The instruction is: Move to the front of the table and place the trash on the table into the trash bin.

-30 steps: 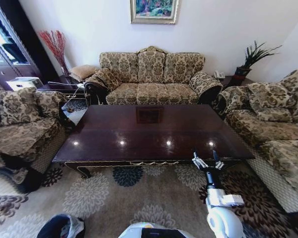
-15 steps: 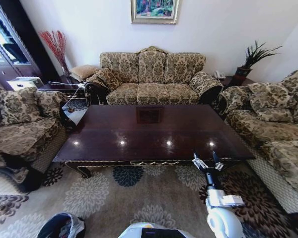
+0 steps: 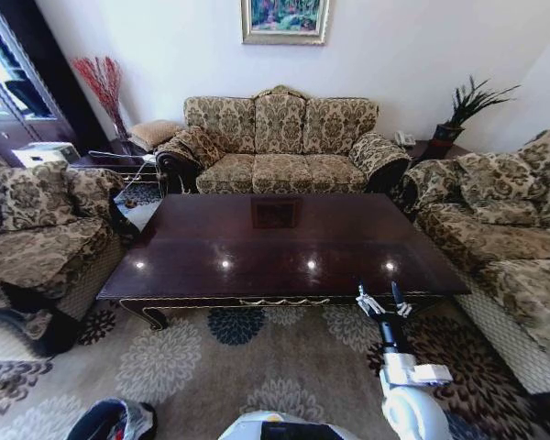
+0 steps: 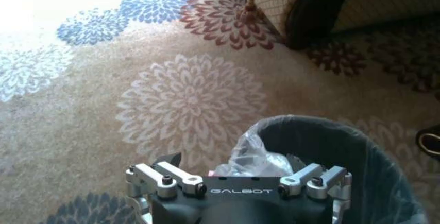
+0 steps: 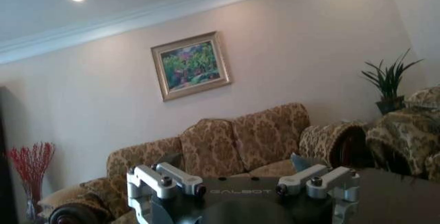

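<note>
The table (image 3: 275,238) stands before me with its glossy dark top reflecting ceiling lights; there is no trash on the table. The trash bin (image 3: 101,420) sits on the carpet at my lower left. In the left wrist view my left gripper (image 4: 232,159) hangs open just above the trash bin (image 4: 343,131), where crumpled clear plastic (image 4: 258,154) lies inside the bag liner. My right gripper (image 3: 383,298) is open and holds nothing, level with the table's near edge toward its right end. In the right wrist view that gripper (image 5: 235,161) faces the far sofa across the table (image 5: 392,193).
A patterned sofa (image 3: 280,142) stands behind the table, an armchair (image 3: 37,229) at the left and another sofa (image 3: 504,229) at the right. A small glass side table (image 3: 133,197) sits at the far left corner. Flowered carpet (image 3: 211,367) lies between me and the table.
Almost nothing: the whitish bag in the bin at the lower left edge looks slightly shifted. The right gripper and the table stand as before.
</note>
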`<state>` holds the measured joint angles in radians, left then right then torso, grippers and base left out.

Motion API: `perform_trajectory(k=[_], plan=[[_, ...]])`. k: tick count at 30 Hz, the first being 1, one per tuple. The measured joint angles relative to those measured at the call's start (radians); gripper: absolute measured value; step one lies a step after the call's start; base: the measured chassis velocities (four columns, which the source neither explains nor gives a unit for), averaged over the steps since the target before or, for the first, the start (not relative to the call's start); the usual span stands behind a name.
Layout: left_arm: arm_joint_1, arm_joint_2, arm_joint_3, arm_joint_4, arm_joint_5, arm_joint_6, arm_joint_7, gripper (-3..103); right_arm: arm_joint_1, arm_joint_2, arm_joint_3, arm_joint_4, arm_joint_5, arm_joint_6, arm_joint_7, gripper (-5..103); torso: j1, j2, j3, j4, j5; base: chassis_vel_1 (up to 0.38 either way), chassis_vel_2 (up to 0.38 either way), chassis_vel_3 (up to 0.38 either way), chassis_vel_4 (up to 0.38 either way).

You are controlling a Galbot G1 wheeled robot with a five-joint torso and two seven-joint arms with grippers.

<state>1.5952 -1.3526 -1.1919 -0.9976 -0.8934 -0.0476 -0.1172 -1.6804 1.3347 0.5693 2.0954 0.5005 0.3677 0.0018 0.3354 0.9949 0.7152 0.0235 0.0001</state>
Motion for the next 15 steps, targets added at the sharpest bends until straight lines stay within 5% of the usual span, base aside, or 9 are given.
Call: perform_trajectory(k=[9,15], plan=[[0.040,-0.022,-0.017,-0.103,-0.006,-0.001,0.010,100,0.013,-0.005,0.001,-0.010,0.016,0.008,0.000,100,0.000,0.000,0.000,-0.0002,-0.0003,0.000,0.000,0.000,0.000],[0.104,-0.068,-0.015,-0.360,-0.013,-0.069,0.101,100,0.005,-0.005,0.006,-0.001,0.010,-0.005,0.004,100,0.000,0.000,0.000,0.0000,-0.0003,0.000,0.000,0.000,0.000]])
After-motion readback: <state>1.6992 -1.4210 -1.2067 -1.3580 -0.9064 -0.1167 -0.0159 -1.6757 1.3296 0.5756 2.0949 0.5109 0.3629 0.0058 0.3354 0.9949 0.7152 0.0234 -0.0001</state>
